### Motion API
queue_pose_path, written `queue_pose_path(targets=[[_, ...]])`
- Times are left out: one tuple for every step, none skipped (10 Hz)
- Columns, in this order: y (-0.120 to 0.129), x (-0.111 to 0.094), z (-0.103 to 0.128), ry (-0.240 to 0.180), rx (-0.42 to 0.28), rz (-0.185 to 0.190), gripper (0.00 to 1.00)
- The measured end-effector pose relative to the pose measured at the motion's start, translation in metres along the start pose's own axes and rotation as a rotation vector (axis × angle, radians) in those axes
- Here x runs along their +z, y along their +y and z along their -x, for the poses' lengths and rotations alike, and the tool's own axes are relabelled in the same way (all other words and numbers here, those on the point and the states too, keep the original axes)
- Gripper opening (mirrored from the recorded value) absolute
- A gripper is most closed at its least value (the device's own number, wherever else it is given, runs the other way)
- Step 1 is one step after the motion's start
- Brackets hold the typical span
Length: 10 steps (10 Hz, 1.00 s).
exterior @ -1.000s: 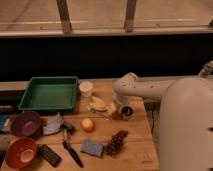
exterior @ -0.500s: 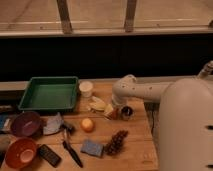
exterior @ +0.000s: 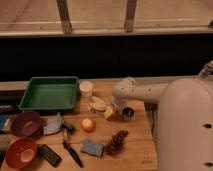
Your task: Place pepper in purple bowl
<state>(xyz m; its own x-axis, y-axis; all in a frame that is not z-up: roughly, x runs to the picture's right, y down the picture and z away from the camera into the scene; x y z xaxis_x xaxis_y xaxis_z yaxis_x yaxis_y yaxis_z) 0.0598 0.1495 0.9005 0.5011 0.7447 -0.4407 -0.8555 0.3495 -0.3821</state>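
Wooden table [exterior: 136, 150]: green tray [exterior: 49, 93] back left, white cup [exterior: 86, 89] beside it. Purple bowl [exterior: 26, 123] and orange-red bowl [exterior: 20, 152] at left edge. Centre: round orange fruit [exterior: 88, 124], blue sponge [exterior: 92, 148], dark pine cone [exterior: 116, 142], black-handled utensil [exterior: 71, 151], flat black device [exterior: 49, 154]. Gripper [exterior: 114, 111] low over table, beside small can [exterior: 128, 113].

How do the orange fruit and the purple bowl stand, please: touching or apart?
Apart. The camera view shows the orange fruit right of the purple bowl, a grey object lying between them. The gripper is low over the table, further right.

The white robot arm [exterior: 131, 91] has sunk a little, bringing its jaws nearer the wooden desk [exterior: 136, 146], pale yellow flat pieces [exterior: 98, 104] just beside them
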Motion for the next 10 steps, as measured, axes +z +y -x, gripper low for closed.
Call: queue_pose_path(targets=[[0.0008, 0.0006, -0.0004, 0.003, -0.003, -0.004, 0.5], [0.0002, 0.0004, -0.0005, 0.005, -0.003, -0.007, 0.4], [-0.0016, 0.0002, -0.0012, 0.004, -0.001, -0.009, 0.3], [-0.0035, 0.0006, -0.0015, 0.009, -0.001, -0.014, 0.18], [-0.003, 0.0009, -0.0018, 0.014, -0.004, -0.016, 0.08], [-0.0029, 0.001, -0.0017, 0.014, -0.004, -0.015, 0.03], [-0.0027, 0.0011, -0.0018, 0.014, -0.004, -0.015, 0.0], [-0.0023, 0.0011, -0.0016, 0.014, -0.004, -0.015, 0.0], [-0.0033, -0.0007, -0.0022, 0.032, 0.014, -0.021, 0.0], [-0.0057, -0.0065, -0.002, 0.056, 0.037, -0.035, 0.0]])
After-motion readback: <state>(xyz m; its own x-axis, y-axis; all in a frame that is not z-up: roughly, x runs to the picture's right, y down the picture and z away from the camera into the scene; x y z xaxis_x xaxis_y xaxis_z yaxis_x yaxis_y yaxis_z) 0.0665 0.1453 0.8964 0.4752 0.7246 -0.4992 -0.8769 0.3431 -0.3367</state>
